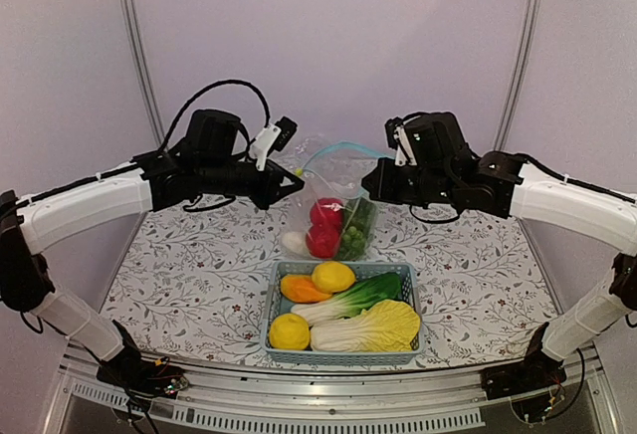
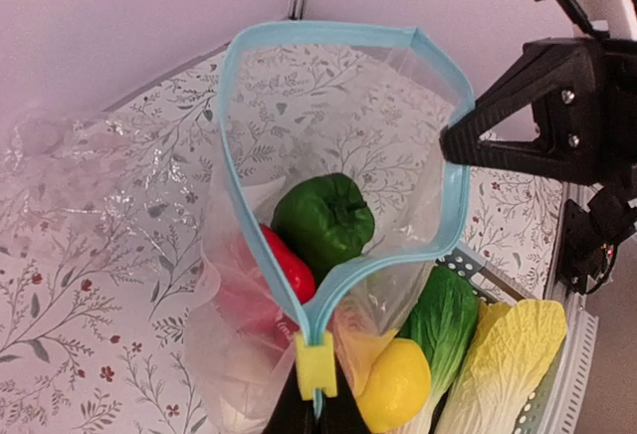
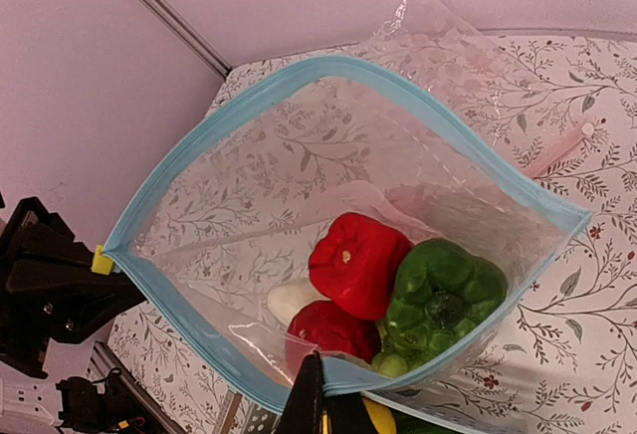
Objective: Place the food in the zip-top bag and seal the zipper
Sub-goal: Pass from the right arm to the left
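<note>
The clear zip-top bag (image 1: 333, 170) hangs above the table between both grippers, its mouth spread wide. My left gripper (image 2: 318, 396) is shut on one end of the teal-blue zipper (image 2: 231, 165), just behind a yellow slider (image 2: 317, 362). My right gripper (image 3: 318, 382) is shut on the near side of the bag's blue rim (image 3: 189, 150). Inside the bag lie a red pepper (image 3: 358, 260), a green pepper (image 3: 443, 300), a red round fruit (image 3: 333, 332) and a white radish (image 3: 289, 300). More food sits in the basket below.
The light-blue basket (image 1: 274, 300) stands in front of the bag. It holds two lemons (image 1: 333, 276) (image 1: 289, 331), an orange piece (image 1: 304, 289), a green leafy vegetable (image 1: 358, 298) and a pale cabbage (image 1: 373, 326). The floral tablecloth (image 1: 179, 275) covers the table.
</note>
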Robot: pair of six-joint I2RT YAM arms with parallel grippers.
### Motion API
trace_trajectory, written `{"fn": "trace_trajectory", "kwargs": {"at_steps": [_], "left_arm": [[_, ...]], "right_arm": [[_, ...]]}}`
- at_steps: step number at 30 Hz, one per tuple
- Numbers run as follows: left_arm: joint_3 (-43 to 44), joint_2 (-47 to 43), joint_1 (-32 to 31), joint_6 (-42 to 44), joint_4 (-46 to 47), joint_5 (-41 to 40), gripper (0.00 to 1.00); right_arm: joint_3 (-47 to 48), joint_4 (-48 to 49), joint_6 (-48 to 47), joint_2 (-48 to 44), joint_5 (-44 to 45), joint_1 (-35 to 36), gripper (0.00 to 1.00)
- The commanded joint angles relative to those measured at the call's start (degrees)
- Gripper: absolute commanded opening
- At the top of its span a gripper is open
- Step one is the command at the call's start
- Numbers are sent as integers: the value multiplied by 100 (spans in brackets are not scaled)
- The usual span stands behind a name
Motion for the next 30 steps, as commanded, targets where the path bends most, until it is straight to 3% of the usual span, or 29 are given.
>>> {"fn": "trace_trajectory", "kwargs": {"at_steps": [1,9,20,23,30], "left_arm": [[844,363,182,408,-532,222,0],[1491,851,376,857,-1450,488,0],[1105,852,563,881,-1145,756,0],[925,717,563,872,-1039,883,0],[700,526,545,797,-962,869,0]], "right_arm": [[206,67,-152,-283,233,-33,0],[-229,316,13,-210,41,-33,0],[-496,509,179,17,-126,-26,1],[-532,381,134,-91,-37,-28,18],[-604,-277,-580,-678,195,230,73]]}}
